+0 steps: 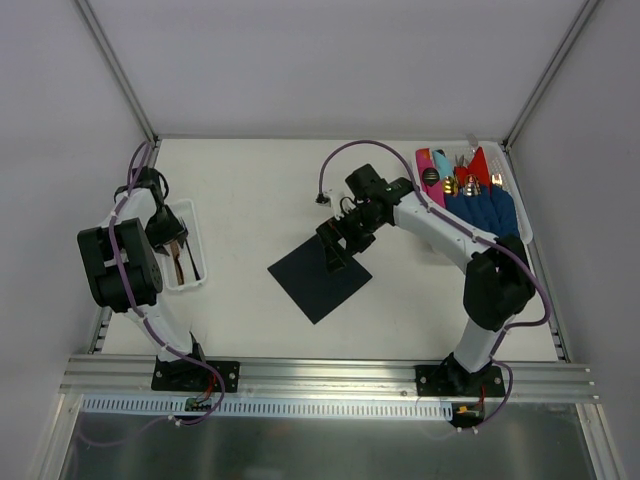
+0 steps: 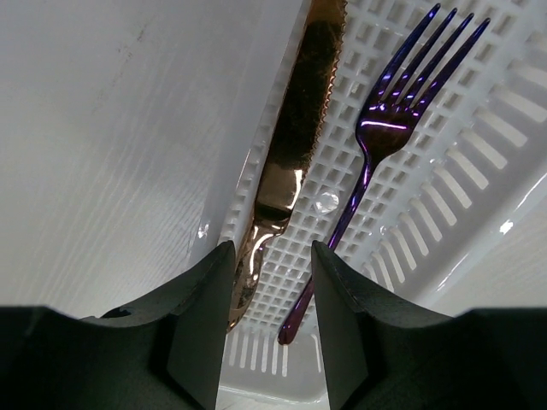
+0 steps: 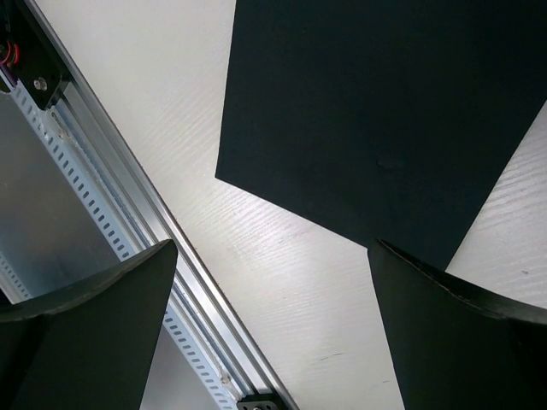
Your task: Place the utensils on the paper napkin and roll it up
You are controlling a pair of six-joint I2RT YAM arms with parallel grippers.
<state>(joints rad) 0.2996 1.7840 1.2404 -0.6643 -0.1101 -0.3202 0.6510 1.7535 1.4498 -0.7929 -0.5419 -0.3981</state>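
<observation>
napkin (image 1: 318, 272) flat for loading | left gripper (image 2: 272, 260) part-open over knife (image 2: 295, 128) — nothing held | right gripper (image 3: 272, 256) wide, empty

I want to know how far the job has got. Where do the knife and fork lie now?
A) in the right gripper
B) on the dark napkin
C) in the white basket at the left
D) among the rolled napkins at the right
C: the left wrist view shows the copper knife and the purple fork lying in the white basket, while the paper napkin lies flat with nothing on it.
</observation>
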